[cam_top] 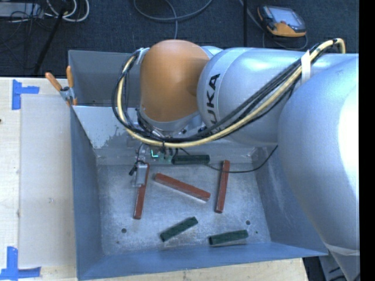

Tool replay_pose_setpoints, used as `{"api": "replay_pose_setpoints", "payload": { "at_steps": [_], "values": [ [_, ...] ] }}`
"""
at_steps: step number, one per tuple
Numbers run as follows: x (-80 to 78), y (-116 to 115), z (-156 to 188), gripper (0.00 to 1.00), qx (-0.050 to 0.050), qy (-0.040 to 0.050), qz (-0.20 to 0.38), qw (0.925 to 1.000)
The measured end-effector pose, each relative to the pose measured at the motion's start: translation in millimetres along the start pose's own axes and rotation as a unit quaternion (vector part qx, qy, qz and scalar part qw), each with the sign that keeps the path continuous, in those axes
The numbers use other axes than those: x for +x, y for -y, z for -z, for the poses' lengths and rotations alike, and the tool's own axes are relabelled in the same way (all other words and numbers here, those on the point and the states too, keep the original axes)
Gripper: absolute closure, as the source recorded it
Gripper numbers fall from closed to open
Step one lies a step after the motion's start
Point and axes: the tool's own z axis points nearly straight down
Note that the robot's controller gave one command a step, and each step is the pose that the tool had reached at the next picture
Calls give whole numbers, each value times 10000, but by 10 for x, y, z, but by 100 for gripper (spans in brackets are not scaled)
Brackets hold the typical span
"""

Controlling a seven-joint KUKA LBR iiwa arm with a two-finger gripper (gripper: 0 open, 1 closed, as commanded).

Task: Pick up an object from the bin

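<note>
My gripper (140, 173) hangs below the orange wrist cover at the back left of the bin floor. Its tip is right at the upper end of a brown stick (138, 205) that lies nearly upright in the view; I cannot tell whether they touch. A second brown stick (182, 187) lies slanted just to the right of the gripper. Behind it, half under the arm, lies a dark green block (191, 159).
A third brown stick (221, 187) lies upright further right. Two more dark green blocks (179, 229) (228, 237) rest near the front wall. The arm covers the bin's back and right side.
</note>
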Motion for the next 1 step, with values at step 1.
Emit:
{"api": "replay_pose_setpoints", "payload": {
  "at_steps": [1],
  "values": [
    [234,170,-1105,0,1,13,2302,9731]
  ]
}}
